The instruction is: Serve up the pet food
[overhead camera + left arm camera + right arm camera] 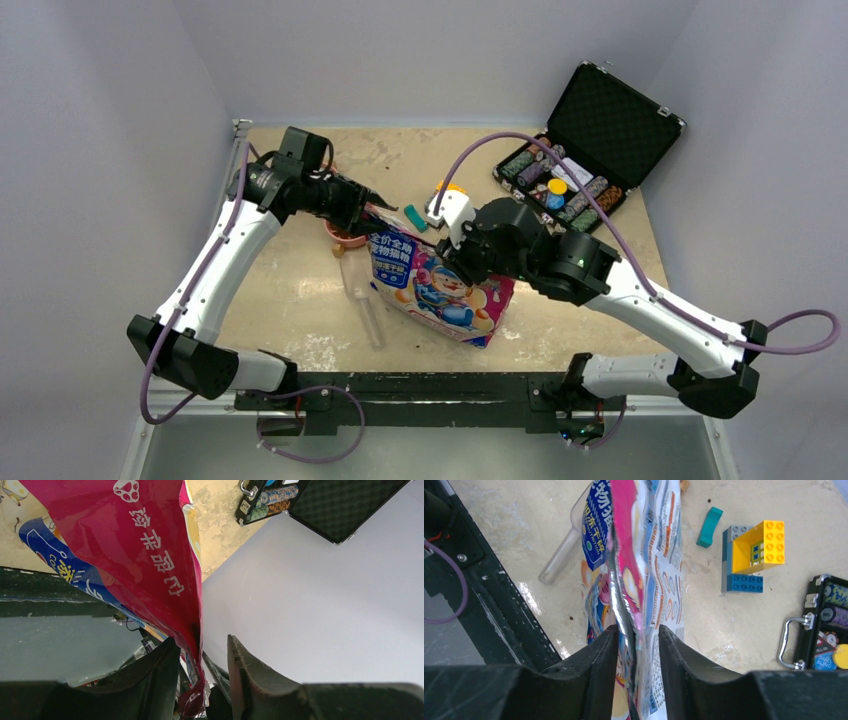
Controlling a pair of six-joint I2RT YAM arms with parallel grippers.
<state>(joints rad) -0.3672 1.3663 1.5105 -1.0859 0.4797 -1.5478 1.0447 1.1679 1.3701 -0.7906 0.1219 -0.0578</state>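
The pet food is hidden inside its glossy pink-and-blue bag, which lies slanted mid-table. My left gripper is at the bag's top left corner. In the left wrist view the bag's red edge runs down between the jaws of the left gripper, resting against one finger with a clear gap to the other. My right gripper straddles the bag's upper edge. In the right wrist view the crinkled bag passes between the parted jaws of the right gripper. A stray dark pellet lies on the table.
A reddish bowl sits under the left gripper. A clear plastic scoop lies left of the bag. Toy bricks and a teal piece lie behind it. An open black case of poker chips stands at the back right.
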